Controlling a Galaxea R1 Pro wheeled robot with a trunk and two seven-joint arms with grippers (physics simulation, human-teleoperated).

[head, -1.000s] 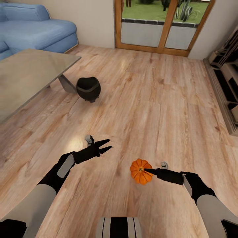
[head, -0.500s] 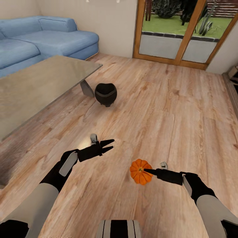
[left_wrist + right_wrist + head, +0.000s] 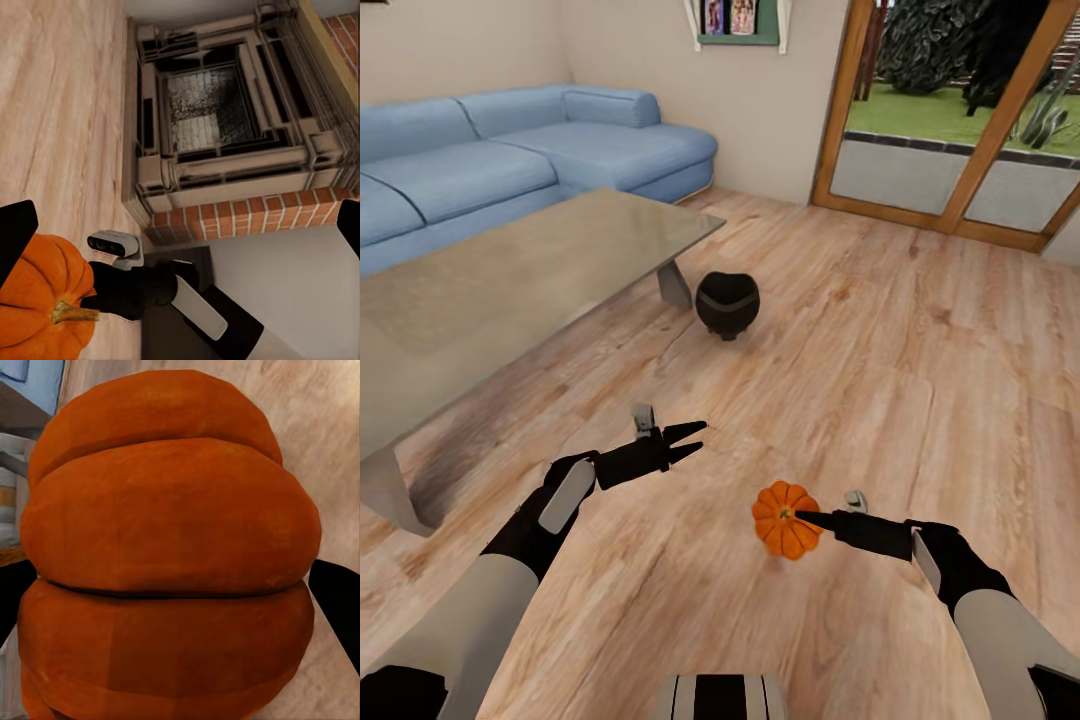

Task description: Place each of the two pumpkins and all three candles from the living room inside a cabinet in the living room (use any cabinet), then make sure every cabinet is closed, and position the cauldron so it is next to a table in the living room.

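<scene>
Right gripper jaws clamped on orange pumpkin held above wooden floor, left gripper jaws spread empty, black cauldron beside table, wall picture lettering seemingly unreadable.

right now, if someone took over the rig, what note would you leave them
Right claw: shut on the ribbed orange pumpkin, carried above the wood floor.
Left claw: open, holding nothing.
Black round cauldron: on the floor right beside a leg of the glass-topped low table, so that step looks done.
Left: stow this pumpkin in a cabinet, then the second pumpkin and three candles, then close every cabinet.
</scene>
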